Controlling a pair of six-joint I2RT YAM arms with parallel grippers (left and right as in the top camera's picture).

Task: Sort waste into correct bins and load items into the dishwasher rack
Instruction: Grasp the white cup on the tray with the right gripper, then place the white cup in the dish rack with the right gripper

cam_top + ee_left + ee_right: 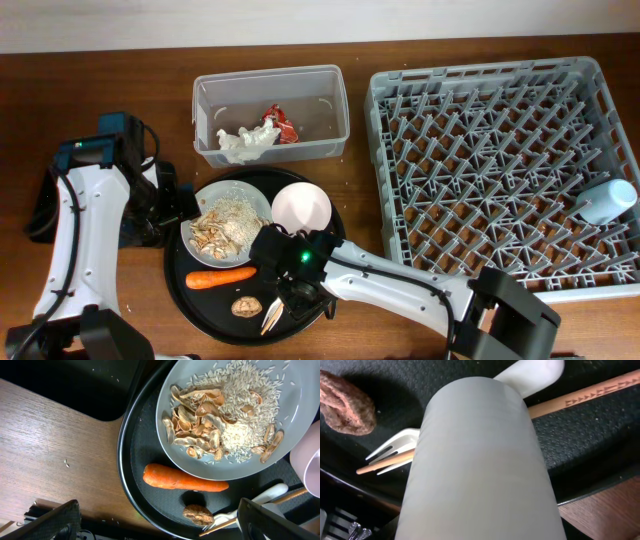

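My right gripper (pixel 298 290) is low over the large round black tray (pixel 190 295). The small white cup (pixel 480 460) fills the right wrist view and hides the jaws. Under it lie the white fork (pixel 395 445) and a wooden chopstick (pixel 580 397), with the brown lump (pixel 345 405) beside them. The tray also holds the white plate (pixel 257 198) of beige scraps (pixel 225 415), the bowl (pixel 301 208) and the carrot (pixel 182 479). My left gripper (pixel 160 527) is open and empty at the tray's left edge. The clear tub (pixel 210 150) holds napkins (pixel 245 140) and the wrapper (pixel 278 122).
The grey dishwasher rack (pixel 480 150) fills the right side, with a light blue cup (pixel 608 200) lying at its right edge. A shallow black tray (pixel 75 385) sits left of the round tray, mostly under my left arm in the overhead view.
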